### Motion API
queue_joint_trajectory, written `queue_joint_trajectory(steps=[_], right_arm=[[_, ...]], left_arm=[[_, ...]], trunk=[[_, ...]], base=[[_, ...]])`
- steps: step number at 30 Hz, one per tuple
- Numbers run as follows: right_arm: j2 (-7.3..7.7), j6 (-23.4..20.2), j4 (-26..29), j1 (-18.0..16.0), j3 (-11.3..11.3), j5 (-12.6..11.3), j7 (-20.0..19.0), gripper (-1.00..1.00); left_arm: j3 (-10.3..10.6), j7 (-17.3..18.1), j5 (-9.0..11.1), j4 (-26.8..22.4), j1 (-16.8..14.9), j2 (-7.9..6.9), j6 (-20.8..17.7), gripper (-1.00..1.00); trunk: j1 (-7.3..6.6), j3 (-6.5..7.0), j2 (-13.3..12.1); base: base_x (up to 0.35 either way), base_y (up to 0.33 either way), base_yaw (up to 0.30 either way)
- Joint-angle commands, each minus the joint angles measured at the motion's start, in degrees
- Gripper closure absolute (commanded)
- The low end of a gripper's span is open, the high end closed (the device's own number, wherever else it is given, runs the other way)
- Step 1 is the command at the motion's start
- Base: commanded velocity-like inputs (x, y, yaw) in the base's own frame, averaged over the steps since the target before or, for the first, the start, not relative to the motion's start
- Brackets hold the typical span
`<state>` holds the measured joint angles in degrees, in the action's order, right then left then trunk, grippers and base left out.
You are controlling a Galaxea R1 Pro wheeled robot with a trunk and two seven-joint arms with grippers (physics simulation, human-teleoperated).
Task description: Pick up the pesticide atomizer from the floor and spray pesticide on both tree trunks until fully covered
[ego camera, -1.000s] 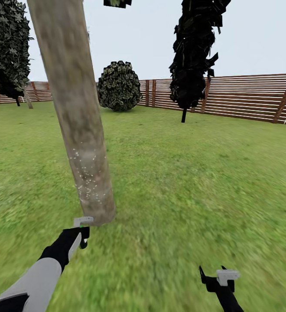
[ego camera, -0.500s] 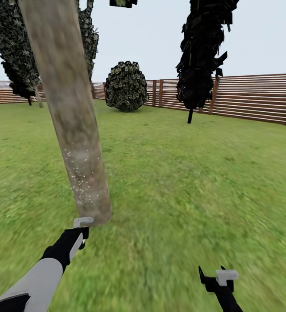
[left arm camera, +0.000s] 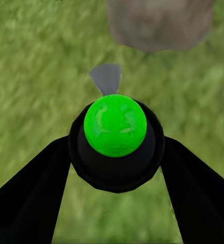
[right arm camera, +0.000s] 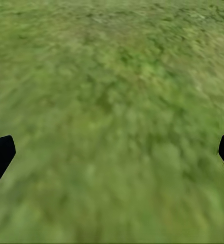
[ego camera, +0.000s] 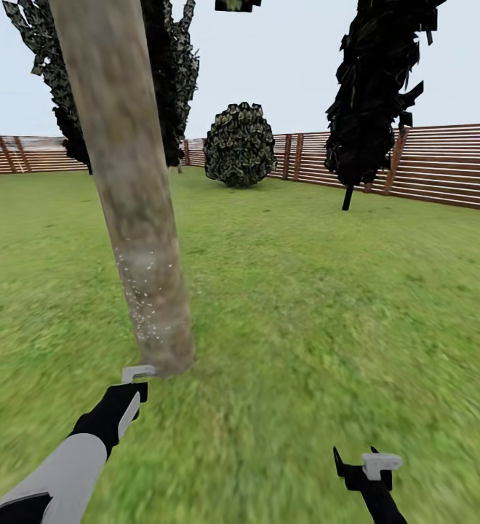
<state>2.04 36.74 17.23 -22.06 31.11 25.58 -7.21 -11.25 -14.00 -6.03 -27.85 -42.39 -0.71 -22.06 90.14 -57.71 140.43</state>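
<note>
A thick, leaning beige-grey tree trunk (ego camera: 132, 211) rises right in front of me, and whitish pesticide specks (ego camera: 150, 306) dot its lower part. My left gripper (ego camera: 134, 387) is shut on the pesticide atomizer (left arm camera: 115, 127), a black body with a bright green cap and a grey nozzle (ego camera: 138, 373) aimed at the trunk's base (left arm camera: 160, 23). Jagged dark green foliage of another tree (ego camera: 171, 80) shows behind the near trunk, which hides its stem. My right gripper (ego camera: 364, 468) hangs open over the grass floor (right arm camera: 112, 101), holding nothing.
A narrow all-black tree (ego camera: 374, 94) stands at the back right, and a round mottled bush (ego camera: 241, 144) sits by the brown slat fence (ego camera: 444, 164). Green lawn (ego camera: 327, 306) spreads to the right of the trunk.
The camera has turned left, so the far trees, bush and fence have slid right in the picture. Both arms hold the same pose, and the specks stay on the lower trunk.
</note>
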Motion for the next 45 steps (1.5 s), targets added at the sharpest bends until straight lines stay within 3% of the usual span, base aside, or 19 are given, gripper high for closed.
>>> queue_joint_trajectory(steps=[1, 9, 27, 37, 45], right_arm=[[-0.01, 0.0, 0.0, 0.0, 0.0, 0.0, 0.0, -1.0], [-0.02, 0.0, 0.0, 0.0, 0.0, 0.0, 0.0, -1.0], [-0.02, 0.0, 0.0, 0.0, 0.0, 0.0, 0.0, -1.0], [-0.02, 0.0, 0.0, 0.0, 0.0, 0.0, 0.0, -1.0], [-0.02, 0.0, 0.0, 0.0, 0.0, 0.0, 0.0, -1.0]], left_arm=[[0.0, 0.0, 0.0, 0.0, 0.0, 0.0, 0.0, 1.0], [0.0, 0.0, 0.0, 0.0, 0.0, 0.09, 0.0, 1.0], [0.0, -0.1, 0.0, 0.0, 0.0, 0.02, 0.0, 1.0], [0.0, -0.1, 0.0, 0.0, 0.0, 0.01, 0.0, 1.0], [0.0, -0.1, 0.1, 0.0, 0.0, 0.09, 0.0, 1.0]], trunk=[[0.0, 0.0, 0.0], [0.0, 0.0, 0.0], [0.0, 0.0, 0.0], [0.0, 0.0, 0.0], [0.0, 0.0, 0.0]], base=[[0.095, -0.27, 0.02], [0.089, -0.27, 0.027], [0.083, -0.27, 0.259], [0.085, -0.27, 0.031], [0.087, -0.27, 0.253]])
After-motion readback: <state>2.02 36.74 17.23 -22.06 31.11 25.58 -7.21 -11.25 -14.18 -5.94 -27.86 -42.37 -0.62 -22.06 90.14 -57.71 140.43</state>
